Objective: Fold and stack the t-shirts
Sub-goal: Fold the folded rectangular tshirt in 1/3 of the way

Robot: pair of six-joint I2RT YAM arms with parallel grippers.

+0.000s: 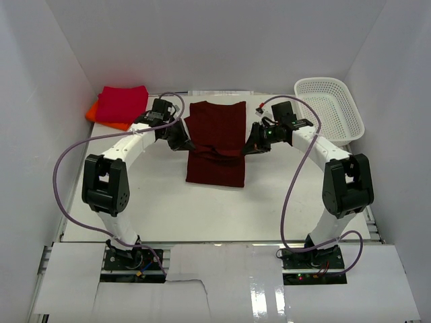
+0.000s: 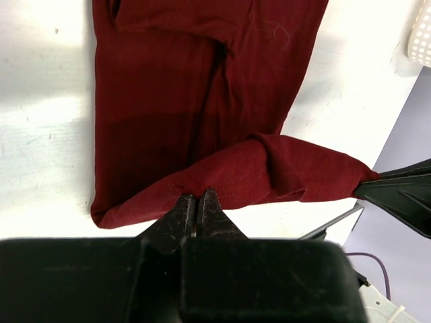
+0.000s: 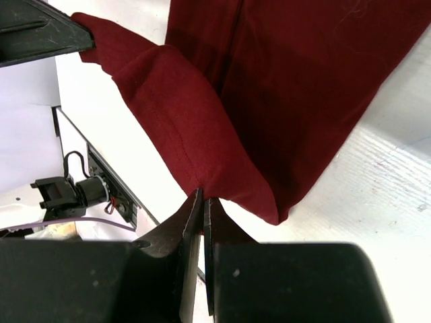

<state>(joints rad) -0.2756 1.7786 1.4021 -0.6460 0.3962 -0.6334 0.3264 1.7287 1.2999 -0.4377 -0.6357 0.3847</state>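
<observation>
Cloth work is at mid-fold in the top view: the maroon shirt (image 1: 215, 168) lies flat at the middle of the table (image 1: 283, 202), its long axis running near to far. Which end is the neck cannot be told, as no label shows. The left gripper (image 1: 183, 142) and right gripper (image 1: 250, 147) pinch its left and right edges at about mid-length, with a raised band of cloth strung between them. The red shirt (image 1: 122, 104) sits folded on the orange shirt (image 1: 94, 114) at the far left, and the basket (image 1: 355, 121) stands at the far right. In the left wrist view, the left gripper (image 2: 196, 202) is clamped on a seamed edge of the shirt (image 2: 168, 81), and the band runs across to the right gripper's tips (image 2: 397, 188). In the right wrist view, the right gripper (image 3: 202, 198) is clamped on the doubled edge of the shirt (image 3: 303, 81), with the left gripper (image 3: 34, 30) at the band's other end. The step appears to be a crosswise fold. To do it well, both arms should likely travel together at one height, holding the band taut and square to the long axis. They should let go only once the edges lie matched and flat.
</observation>
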